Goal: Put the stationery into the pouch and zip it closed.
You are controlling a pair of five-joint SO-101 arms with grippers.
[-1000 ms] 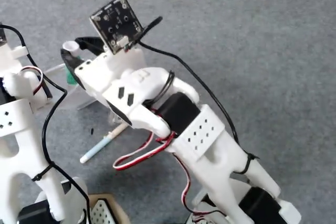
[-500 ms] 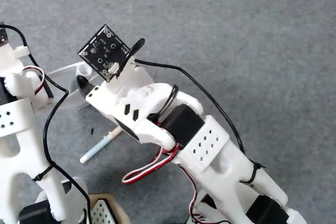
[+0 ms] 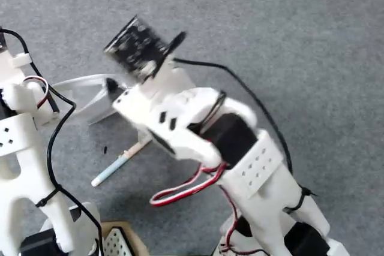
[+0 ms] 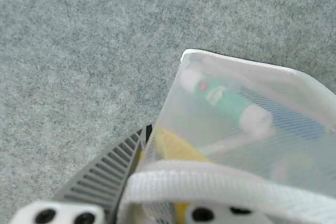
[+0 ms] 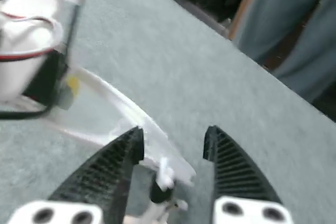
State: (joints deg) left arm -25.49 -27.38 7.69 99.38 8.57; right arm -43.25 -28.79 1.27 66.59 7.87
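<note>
Pouch (image 4: 273, 145) gripped at its rim by left claw (image 4: 157, 156); right claw (image 5: 174, 132) spread open, nothing between its fingers; pen (image 3: 117, 166) on surface (image 3: 300, 40) nearby.

The right pincer (image 5: 173, 136) has dropped the glue stick (image 4: 226, 102) into the pouch (image 3: 89, 95); it has drawn back.

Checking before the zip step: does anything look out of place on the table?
Yes. One pen lies loose on the grey table, outside the pouch, while other stationery already shows inside it.
</note>
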